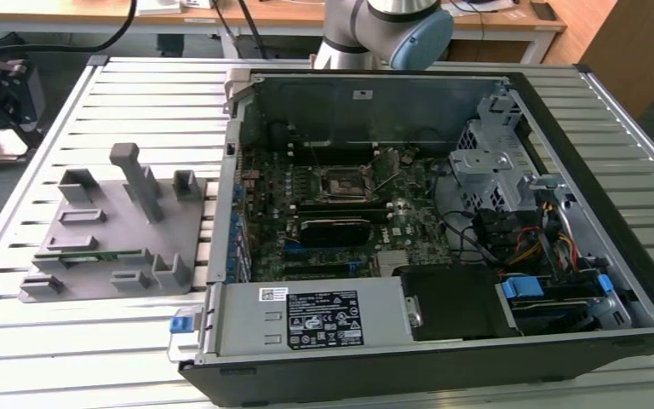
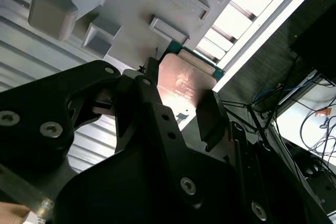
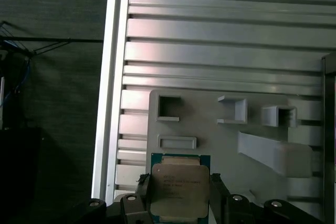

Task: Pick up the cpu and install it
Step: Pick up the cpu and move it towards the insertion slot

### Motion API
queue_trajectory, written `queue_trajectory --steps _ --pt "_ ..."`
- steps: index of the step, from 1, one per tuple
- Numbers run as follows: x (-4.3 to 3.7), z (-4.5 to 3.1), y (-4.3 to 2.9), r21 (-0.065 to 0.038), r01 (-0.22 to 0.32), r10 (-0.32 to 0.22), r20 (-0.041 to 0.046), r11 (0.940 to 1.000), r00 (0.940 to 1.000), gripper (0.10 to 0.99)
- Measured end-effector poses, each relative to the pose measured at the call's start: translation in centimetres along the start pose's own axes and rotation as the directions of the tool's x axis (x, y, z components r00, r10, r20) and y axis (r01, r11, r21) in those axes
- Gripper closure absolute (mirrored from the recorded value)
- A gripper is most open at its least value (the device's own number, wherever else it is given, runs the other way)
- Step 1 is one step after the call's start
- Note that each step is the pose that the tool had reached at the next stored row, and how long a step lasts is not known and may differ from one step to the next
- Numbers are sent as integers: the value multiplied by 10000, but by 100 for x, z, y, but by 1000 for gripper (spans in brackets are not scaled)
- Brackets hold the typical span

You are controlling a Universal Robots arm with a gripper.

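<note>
The cpu (image 3: pixel 180 195) is a small flat square: a matte silvery-white metal lid with clipped corners and faint dark print, seated on a thin green board whose edge shows as a border around it. In the second wrist view its lid (image 2: pixel 185 80) takes on a coppery sheen. It sits between the black fingers (image 2: pixel 211 115) of the gripper (image 3: pixel 180 183), which grips two opposite edges of the chip and holds it above the grey plastic fixture (image 3: pixel 210 127).

The fixture is a smooth moulded plate with raised rectangular pockets, hollow frames and an upright post. In the exterior view it (image 1: pixel 111 226) lies at the exterior view's left on the ribbed aluminium table (image 1: pixel 77 358), with a long green circuit strip (image 1: pixel 91 254) set in it. Beside it stands the open black computer case (image 1: pixel 599 170), its green motherboard carrying a dark square socket (image 1: pixel 343 181) with a metal frame. The arm (image 1: pixel 387 25) rises at the top edge.
</note>
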State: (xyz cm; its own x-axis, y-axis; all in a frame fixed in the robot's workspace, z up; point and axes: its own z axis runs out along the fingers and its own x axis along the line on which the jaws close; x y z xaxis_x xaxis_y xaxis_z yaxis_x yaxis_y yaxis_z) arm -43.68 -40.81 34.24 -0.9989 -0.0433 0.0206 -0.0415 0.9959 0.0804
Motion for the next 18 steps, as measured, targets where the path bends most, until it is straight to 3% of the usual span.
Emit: queue_trajectory --steps 18 --pt "4 -249 37 0 0 0 1 10000 10000 557"
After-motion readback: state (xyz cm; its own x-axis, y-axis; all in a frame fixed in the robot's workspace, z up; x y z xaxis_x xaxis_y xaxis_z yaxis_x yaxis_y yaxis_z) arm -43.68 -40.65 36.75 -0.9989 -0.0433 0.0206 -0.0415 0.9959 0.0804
